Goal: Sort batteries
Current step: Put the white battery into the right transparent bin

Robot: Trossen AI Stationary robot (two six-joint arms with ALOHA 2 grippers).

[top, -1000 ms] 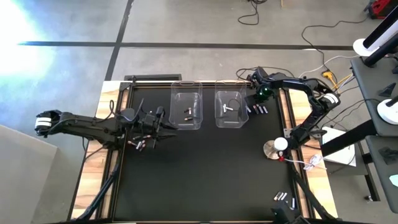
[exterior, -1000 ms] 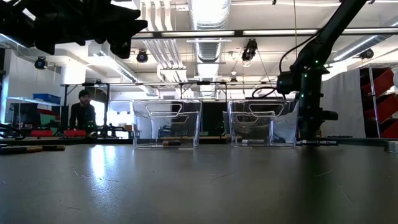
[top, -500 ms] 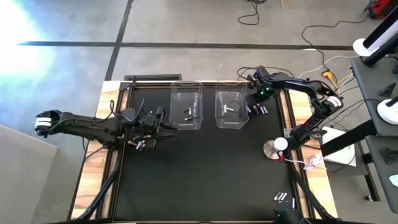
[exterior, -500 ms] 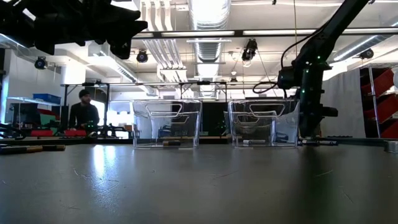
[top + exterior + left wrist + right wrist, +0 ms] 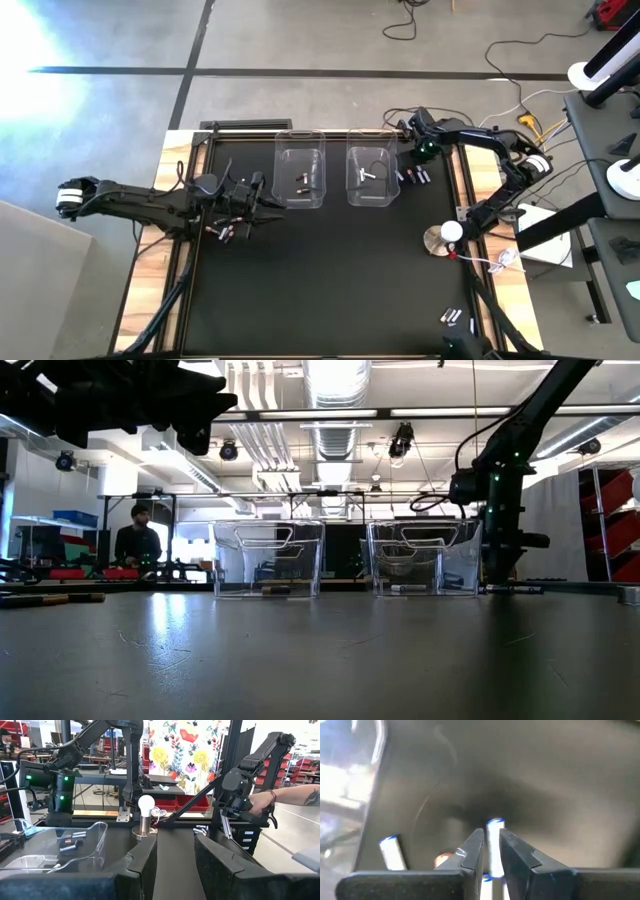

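Several small batteries [image 5: 412, 175] lie on the black mat at the far right, beside the right clear bin [image 5: 372, 158]. My right gripper [image 5: 420, 152] points down over them and is shut on a silvery-white battery [image 5: 494, 827]. Beside it in the right wrist view lie another silvery battery [image 5: 392, 852] and a pinkish one [image 5: 442, 860]. My left gripper [image 5: 175, 845] hangs level above the mat at the left, open with nothing between its fingers. It is well above a few dark batteries [image 5: 228, 230]. Each bin holds batteries [image 5: 303, 182], [image 5: 366, 174]. My right gripper pinches the silvery-white battery by its long sides [image 5: 493, 845] between its two fingers. The fingers come from above, pointing steeply down, and lie across the battery. One end of the battery [image 5: 495, 823] sticks out past the fingertips. Whether it is clear of the mat I cannot tell.
The left clear bin [image 5: 300, 158] stands beside the right one at the far middle. A round silver-white disc with a red wire [image 5: 437, 240] sits at the right edge, and a few more batteries [image 5: 452, 316] lie near the front right. A person's hand [image 5: 265, 802] shows beyond the table.
My right gripper has tipped a little where it stands over the batteries at the far right. The left arm has kept still.
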